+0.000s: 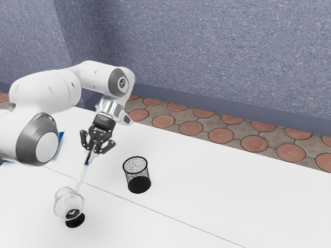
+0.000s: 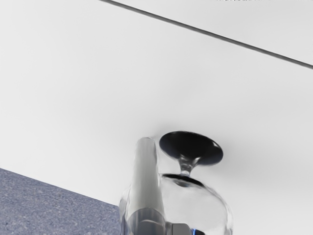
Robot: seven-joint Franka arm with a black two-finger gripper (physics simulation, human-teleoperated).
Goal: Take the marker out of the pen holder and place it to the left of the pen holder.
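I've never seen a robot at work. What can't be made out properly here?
- Blue thing: partly hidden behind the arm in the exterior view; I can't tell what it is.
- Marker: upper end hidden by the jaws, exterior view.
- Glass: cut off by the wrist view's lower edge.
- Dark specks: cut off by the wrist view's upper edge.

From the side of the arm (image 1: pixel 45 92), standing back, the exterior view looks down across the white table (image 1: pixel 207 178) toward the speckled wall (image 1: pixel 222 57). The wrist view faces down from the arm's wrist (image 1: pixel 110 109), much closer in. Both share the clear glass (image 2: pixel 198 208) and some tabletop.
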